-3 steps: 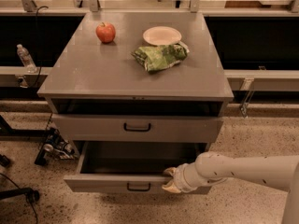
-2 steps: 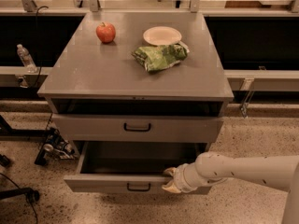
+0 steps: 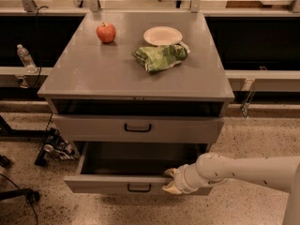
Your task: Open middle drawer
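Note:
The middle drawer (image 3: 108, 184) is a grey metal tray with a small black loop handle (image 3: 139, 188). It stands pulled out from the cabinet, its dark inside showing. My gripper (image 3: 169, 181) comes in from the right on a white arm. It sits on the drawer's front panel just right of the handle. One fingertip (image 3: 169, 172) lies over the top rim and the other presses the front face, so the jaws clamp the panel. The drawer above (image 3: 137, 127) is closed.
On the cabinet top (image 3: 93, 74) lie a red apple (image 3: 106, 32), a white plate (image 3: 162, 35) and a green chip bag (image 3: 161, 56). A water bottle (image 3: 24, 57) stands on the left ledge. Cables and a small device (image 3: 56, 149) lie on the floor at left.

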### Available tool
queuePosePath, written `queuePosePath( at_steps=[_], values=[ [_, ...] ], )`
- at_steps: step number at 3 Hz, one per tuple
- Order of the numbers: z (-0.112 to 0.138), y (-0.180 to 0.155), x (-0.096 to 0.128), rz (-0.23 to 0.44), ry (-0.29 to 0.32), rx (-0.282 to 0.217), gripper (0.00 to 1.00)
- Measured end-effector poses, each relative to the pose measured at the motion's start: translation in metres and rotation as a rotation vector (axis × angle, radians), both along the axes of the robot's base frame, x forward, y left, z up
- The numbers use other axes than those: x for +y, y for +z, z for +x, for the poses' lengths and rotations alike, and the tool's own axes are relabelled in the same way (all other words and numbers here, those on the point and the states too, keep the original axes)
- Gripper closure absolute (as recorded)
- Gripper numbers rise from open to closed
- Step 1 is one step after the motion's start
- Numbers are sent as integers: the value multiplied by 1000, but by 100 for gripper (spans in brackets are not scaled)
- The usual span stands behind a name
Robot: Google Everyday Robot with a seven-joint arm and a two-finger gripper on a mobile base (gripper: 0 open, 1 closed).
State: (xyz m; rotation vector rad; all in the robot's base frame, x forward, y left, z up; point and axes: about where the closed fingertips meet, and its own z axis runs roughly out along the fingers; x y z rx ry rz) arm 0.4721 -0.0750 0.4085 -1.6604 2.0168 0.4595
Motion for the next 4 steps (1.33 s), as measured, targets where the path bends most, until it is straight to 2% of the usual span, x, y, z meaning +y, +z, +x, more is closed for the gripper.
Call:
queuePosePath(
  at_steps=[1, 2, 3, 4],
  values=[
    [0, 0, 0, 0, 0, 0, 90],
    [0, 0, 0, 0, 0, 0, 67],
    [0, 0, 0, 0, 0, 0, 35],
    [0, 0, 0, 0, 0, 0, 12]
  ],
)
